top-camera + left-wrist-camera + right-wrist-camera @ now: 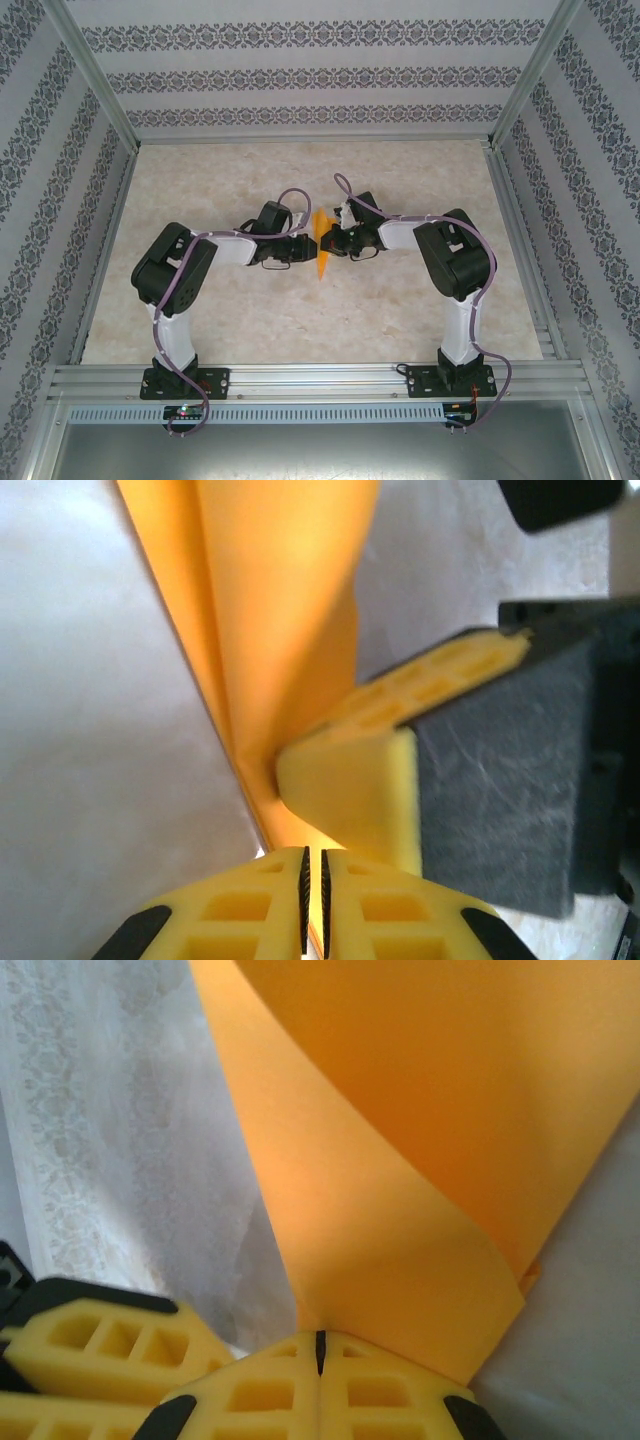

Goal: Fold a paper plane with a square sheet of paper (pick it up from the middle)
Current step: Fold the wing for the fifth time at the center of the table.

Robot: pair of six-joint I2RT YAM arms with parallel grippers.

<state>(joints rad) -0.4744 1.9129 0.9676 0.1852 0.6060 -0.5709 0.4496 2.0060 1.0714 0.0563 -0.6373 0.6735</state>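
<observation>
Left gripper point(312, 868) was part open and right gripper point(320, 1352) was pinched shut on the paper point(322, 252), held up over the middle of the tabletop point(200, 330).

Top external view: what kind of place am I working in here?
Likely a purpose-built robot test booth: aluminium frame, patterned wall panels on three sides, a marble-look tabletop.
</observation>
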